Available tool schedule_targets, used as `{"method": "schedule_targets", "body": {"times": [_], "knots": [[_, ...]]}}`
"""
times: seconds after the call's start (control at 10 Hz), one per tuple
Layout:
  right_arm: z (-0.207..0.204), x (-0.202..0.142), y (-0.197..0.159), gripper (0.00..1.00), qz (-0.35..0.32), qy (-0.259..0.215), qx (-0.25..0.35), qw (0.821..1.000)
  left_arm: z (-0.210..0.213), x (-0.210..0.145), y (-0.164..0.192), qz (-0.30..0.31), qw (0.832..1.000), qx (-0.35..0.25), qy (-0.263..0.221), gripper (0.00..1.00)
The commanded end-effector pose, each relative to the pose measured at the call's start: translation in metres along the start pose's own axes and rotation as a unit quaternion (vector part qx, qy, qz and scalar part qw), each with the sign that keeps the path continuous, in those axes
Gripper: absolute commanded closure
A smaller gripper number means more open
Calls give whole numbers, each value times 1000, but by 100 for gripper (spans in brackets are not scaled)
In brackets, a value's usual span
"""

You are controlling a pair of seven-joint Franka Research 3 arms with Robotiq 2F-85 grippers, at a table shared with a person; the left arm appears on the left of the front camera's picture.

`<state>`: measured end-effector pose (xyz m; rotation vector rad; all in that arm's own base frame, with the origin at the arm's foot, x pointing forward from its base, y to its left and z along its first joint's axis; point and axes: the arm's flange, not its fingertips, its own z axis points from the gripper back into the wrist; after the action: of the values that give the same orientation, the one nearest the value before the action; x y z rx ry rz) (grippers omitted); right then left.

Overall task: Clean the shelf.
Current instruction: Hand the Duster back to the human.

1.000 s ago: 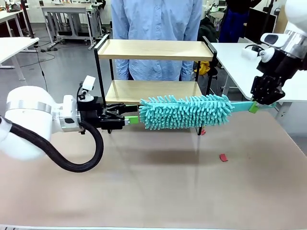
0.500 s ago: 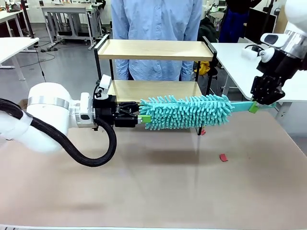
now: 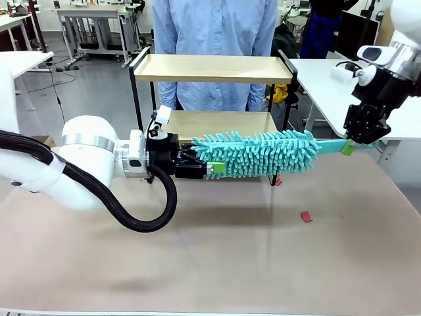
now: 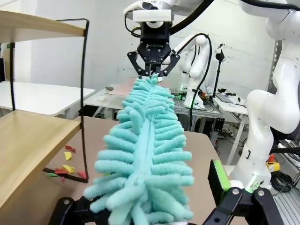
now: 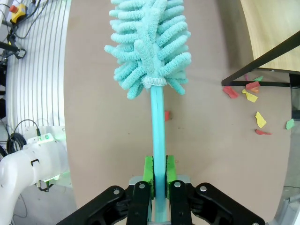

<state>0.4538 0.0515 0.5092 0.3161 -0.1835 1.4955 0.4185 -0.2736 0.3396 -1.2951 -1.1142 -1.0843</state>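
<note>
The right gripper (image 5: 158, 190) had its jaws clamped on the duster (image 3: 260, 153) handle, holding it level in front of the shelf (image 3: 212, 99), which stood at the far side of the counter (image 3: 217, 257). The left gripper (image 3: 205, 164) was at the fluffy end with jaws spread either side of it, not closed. Looked to me like a handover or a two-handed regrip before any wiping. Next it'd need to close on something firm, not just fluff. Paper scraps (image 5: 248, 89) lay by the shelf foot. Couldn't make out any readable writing.
</note>
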Motion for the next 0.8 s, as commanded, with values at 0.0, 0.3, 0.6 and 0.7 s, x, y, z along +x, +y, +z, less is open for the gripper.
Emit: {"method": "schedule_targets", "body": {"times": [0.0, 0.3, 0.6, 0.7], "knots": [[2, 0, 0, 87, -3, -6, -1, 1000, -10, 0, 2, 3, 1000, 9, -5, 0], [2, 0, 0, 87, -3, -6, -1, 1000, -11, -1, 2, 3, 1000, 12, -9, 55], [2, 0, 0, 87, -3, -6, -1, 1000, -9, 0, 1, -1, 1000, 9, -1, 100], [2, 0, 0, 87, -3, -6, -1, 1000, -9, 0, 1, 1, 1000, 7, -2, 100]]}}
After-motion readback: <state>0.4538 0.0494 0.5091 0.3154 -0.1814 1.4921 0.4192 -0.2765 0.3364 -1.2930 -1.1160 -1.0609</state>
